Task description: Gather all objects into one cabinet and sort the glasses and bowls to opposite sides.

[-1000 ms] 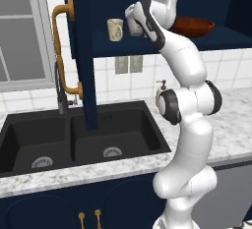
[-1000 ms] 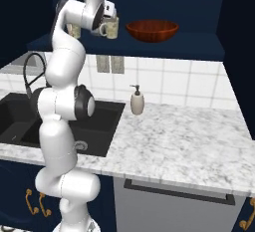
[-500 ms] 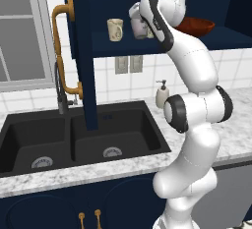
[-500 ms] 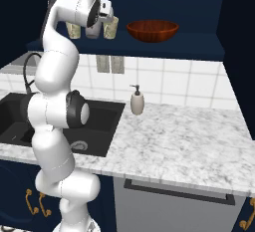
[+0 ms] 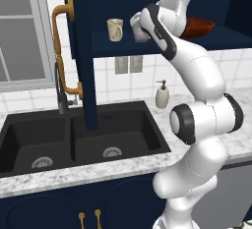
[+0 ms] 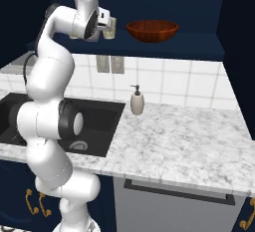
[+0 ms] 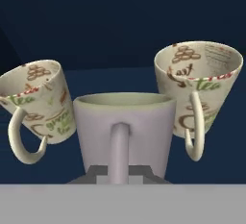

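In the hand view, the grey-beige mug (image 7: 122,131) stands in the middle with its handle toward me. One cream cup (image 7: 41,103) is at its left and the other cream cup (image 7: 204,91) at its right, both further in. My gripper (image 7: 120,174) is shut on the mug at the handle. From the base, the gripper (image 5: 139,29) holds the mug (image 5: 140,35) at the navy cabinet's shelf (image 5: 123,48), right of a cream cup (image 5: 115,29). The red-brown bowl (image 6: 152,30) sits at the shelf's right end, well apart from the gripper (image 6: 107,24).
The cabinet door (image 5: 81,51) with its golden bar handle (image 5: 60,51) stands open to the left of the hand. Below are the black sink (image 5: 74,142), a faucet (image 5: 61,95) and a soap dispenser (image 6: 137,101) on the marble counter (image 6: 184,141).
The elbow and upper arm have drawn back and down while the hand with the mug stayed at the shelf by the cups. The cups and bowl have not moved.
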Tool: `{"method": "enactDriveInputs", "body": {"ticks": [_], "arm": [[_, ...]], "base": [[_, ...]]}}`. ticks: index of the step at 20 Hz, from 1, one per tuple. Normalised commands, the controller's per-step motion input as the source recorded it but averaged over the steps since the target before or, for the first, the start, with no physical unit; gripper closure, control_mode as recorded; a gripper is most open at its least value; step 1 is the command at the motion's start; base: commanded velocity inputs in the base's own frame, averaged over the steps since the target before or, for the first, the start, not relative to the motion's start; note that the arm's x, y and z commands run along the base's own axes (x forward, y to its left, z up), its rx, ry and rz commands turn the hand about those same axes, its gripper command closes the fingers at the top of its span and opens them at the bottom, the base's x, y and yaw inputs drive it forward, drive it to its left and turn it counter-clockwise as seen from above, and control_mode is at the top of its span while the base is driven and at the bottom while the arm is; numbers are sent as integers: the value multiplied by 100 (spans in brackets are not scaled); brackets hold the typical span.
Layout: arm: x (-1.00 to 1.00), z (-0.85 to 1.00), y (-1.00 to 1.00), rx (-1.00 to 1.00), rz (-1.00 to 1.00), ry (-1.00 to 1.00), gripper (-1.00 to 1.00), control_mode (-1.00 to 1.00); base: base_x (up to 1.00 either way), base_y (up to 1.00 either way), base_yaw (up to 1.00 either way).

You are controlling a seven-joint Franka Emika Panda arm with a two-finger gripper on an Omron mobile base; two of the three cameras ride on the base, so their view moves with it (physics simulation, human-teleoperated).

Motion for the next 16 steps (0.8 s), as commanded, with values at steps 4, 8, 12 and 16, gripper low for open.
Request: {"method": "enactDriveInputs", "body": {"ticks": [4,8,12,16], "arm": [[-16,-4,5,0,0,-13,100,-100],[-31,-8,7,0,0,-8,100,-100],[-39,-6,2,0,0,-8,100,-100],[-23,-10,0,4,0,-1,100,-100]], "base": [[0,0,0],[0,0,0],[0,0,0],[0,0,0]]}}
